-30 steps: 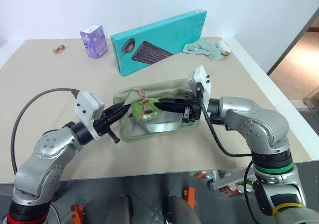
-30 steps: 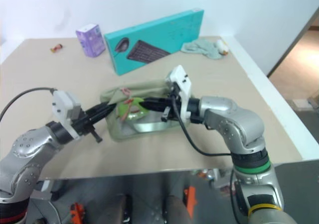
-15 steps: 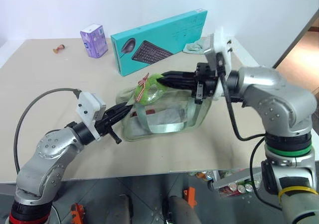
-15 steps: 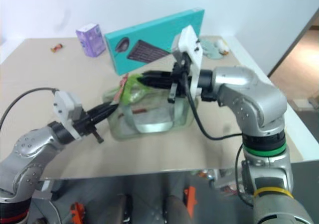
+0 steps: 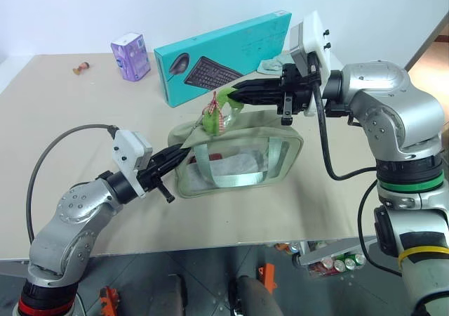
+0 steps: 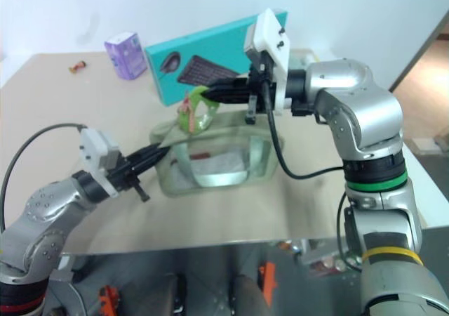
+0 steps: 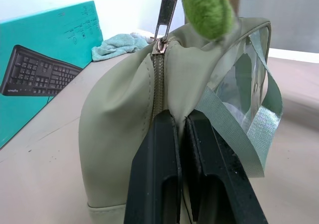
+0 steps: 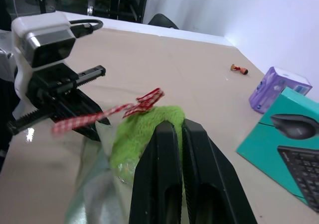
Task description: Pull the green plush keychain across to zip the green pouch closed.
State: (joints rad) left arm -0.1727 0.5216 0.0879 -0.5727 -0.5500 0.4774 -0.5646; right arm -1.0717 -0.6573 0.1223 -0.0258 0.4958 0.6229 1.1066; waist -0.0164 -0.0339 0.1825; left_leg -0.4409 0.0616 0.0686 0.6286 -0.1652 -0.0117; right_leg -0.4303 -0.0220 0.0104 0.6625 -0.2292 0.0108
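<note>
A wide, flat table with a plain beige top point(image 5: 77, 119) carries everything. Near its middle stands a boxy pale sage fabric pouch with clear plastic side panels and fabric straps point(image 5: 238, 163). Behind it lies a long teal cardboard box printed with a keyboard and mouse point(image 5: 223, 57), set at a slant. Toward the far left stand a small purple carton point(image 5: 131, 57) and a tiny red-and-tan figurine point(image 5: 82, 68). At the far right, a crumpled pale teal cloth point(image 6: 306, 55) rests beside the box's end.
</note>
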